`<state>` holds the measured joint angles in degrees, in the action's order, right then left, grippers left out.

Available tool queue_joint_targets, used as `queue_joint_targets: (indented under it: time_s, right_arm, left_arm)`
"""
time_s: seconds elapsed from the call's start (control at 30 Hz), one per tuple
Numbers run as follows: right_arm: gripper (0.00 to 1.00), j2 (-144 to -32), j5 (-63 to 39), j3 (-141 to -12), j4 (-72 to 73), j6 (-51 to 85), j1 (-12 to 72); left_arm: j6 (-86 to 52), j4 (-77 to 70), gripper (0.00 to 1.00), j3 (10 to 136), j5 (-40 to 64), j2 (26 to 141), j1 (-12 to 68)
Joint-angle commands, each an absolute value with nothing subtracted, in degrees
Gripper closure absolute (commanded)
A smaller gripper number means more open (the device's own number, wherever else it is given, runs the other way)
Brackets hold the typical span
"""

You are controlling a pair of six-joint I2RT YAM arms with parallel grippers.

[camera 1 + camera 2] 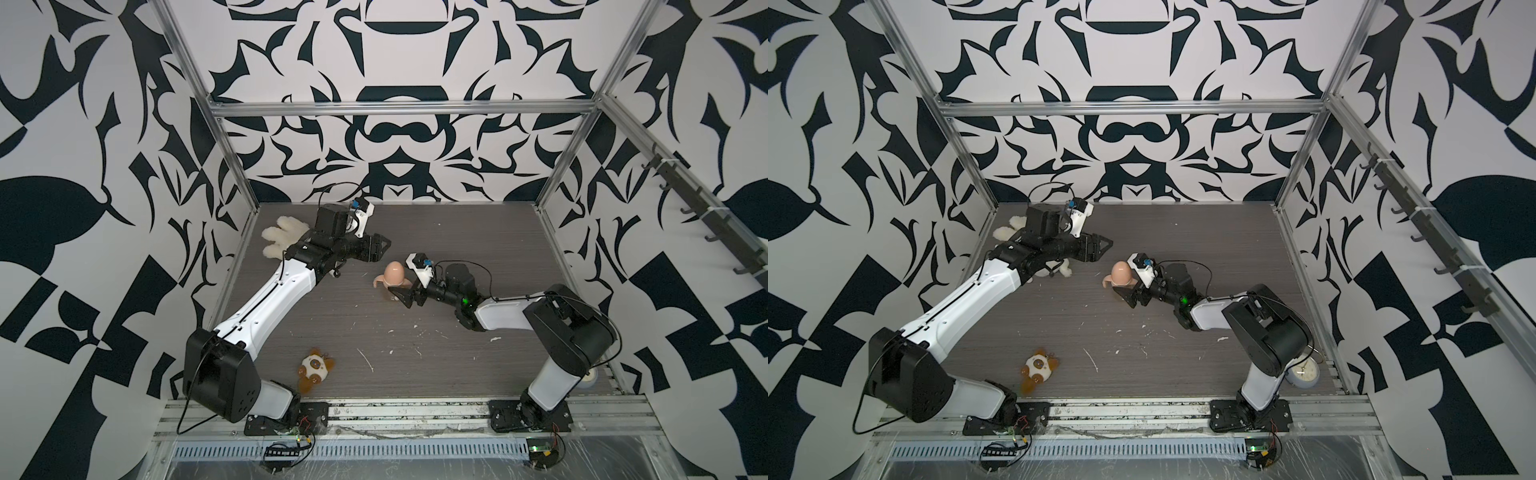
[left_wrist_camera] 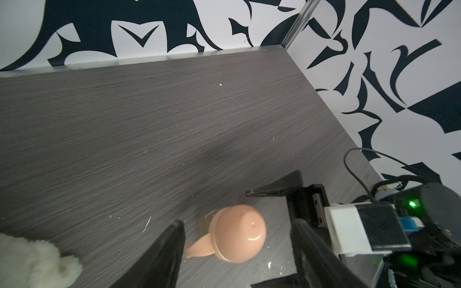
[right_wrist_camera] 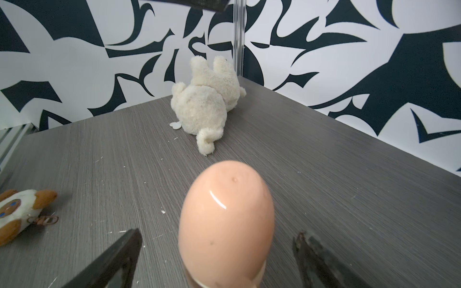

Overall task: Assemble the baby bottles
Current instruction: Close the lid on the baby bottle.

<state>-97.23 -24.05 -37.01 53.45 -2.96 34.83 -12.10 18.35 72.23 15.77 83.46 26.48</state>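
One baby bottle stands upright near the middle of the table, its peach dome cap [image 1: 393, 272] [image 1: 1122, 271] on top and a peach handle [image 1: 379, 282] [image 2: 199, 246] sticking out to the side. The amber body is mostly hidden under the cap. My right gripper [image 1: 401, 291] [image 3: 216, 236] is open, low beside the bottle; its fingers [image 3: 124, 249] stand either side of the cap [image 3: 225, 219] without touching it. My left gripper [image 1: 383, 248] [image 2: 237, 222] hangs open and empty, higher up and to the back left of the bottle, looking down on the cap [image 2: 238, 233].
A cream plush rabbit [image 1: 282, 239] [image 3: 204, 109] lies at the back left, under my left arm. A brown-and-white plush toy [image 1: 313, 368] [image 1: 1038, 368] lies at the front left. A pale round clock [image 1: 1304, 372] sits behind my right arm's base. Patterned walls and metal posts enclose the table.
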Motion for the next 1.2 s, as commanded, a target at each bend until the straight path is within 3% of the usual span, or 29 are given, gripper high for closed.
queue_joint_targets:
  time_s: [0.0, 0.27, 0.5, 0.87, 1.17]
  right_arm:
    - [0.03, -92.7, -20.8, -33.8, 55.3, -1.9, 34.4]
    - [0.01, -82.5, -17.5, -25.4, 50.1, 0.3, 34.5]
    - [0.01, -77.3, -16.8, -22.2, 46.5, 2.5, 34.5]
    - [0.01, -76.8, -15.7, -23.2, 43.5, 2.1, 34.4]
    - [0.01, -76.9, -14.7, -24.3, 41.9, 1.5, 34.4]
  left_arm:
    - [-11.0, 19.9, 0.35, 73.5, 15.0, 85.4, 27.8]
    - [-5.1, 13.6, 0.49, 70.3, 2.3, 88.3, 36.1]
    - [-4.0, 5.1, 0.62, 65.5, -2.4, 90.5, 37.4]
    - [-2.5, -5.0, 0.68, 58.3, -8.9, 92.1, 39.9]
    - [3.7, -17.0, 0.72, 50.1, -23.1, 92.3, 45.2]
